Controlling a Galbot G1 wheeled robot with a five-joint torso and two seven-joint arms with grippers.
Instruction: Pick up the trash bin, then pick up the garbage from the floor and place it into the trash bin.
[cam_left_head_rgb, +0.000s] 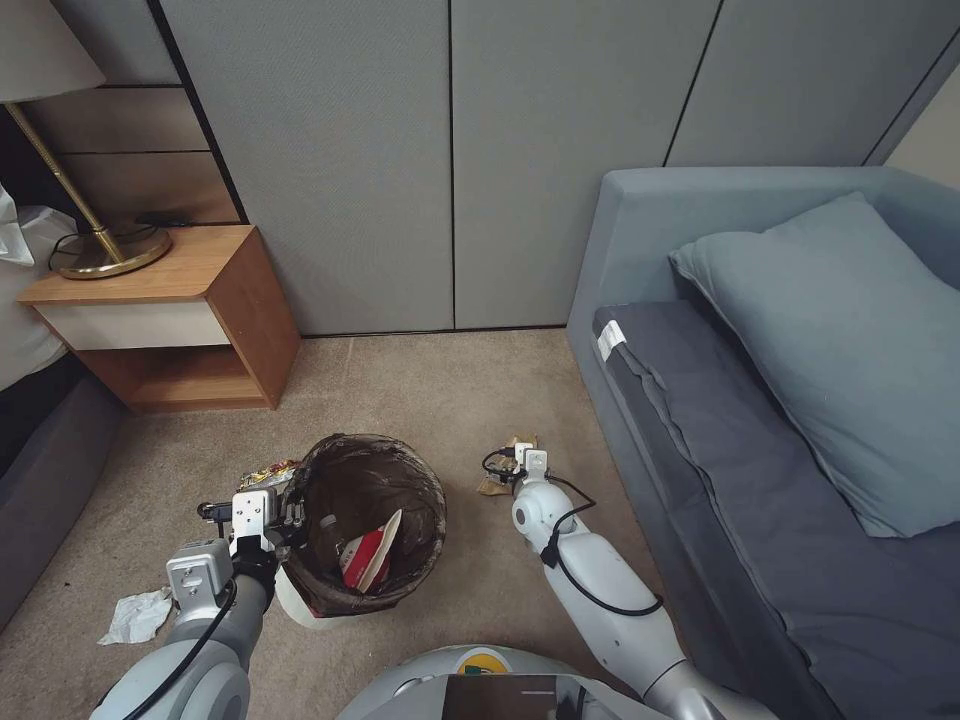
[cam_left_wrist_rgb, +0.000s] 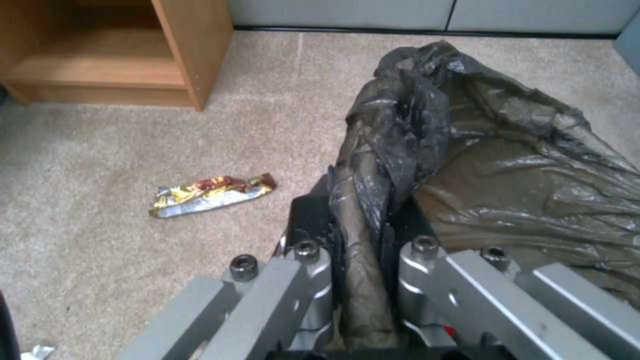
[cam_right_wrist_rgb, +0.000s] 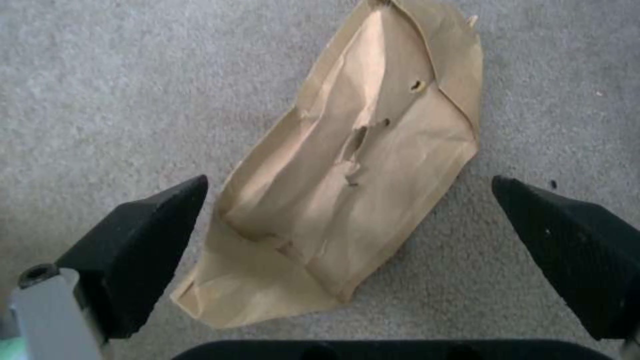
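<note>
The trash bin, white with a dark liner, stands on the carpet in front of me; a red-white paper cup lies inside. My left gripper is shut on its near-left rim, its fingers clamping the liner-covered edge. A yellow snack wrapper lies on the floor just beyond that gripper. My right gripper hangs open right of the bin, its black fingers on either side of a flat brown paper bag. Crumpled white tissue lies at the near left.
A wooden nightstand with a brass lamp stands at the back left. A grey-blue sofa with a pillow runs along the right. Grey wall panels close the back. A bed edge is at far left.
</note>
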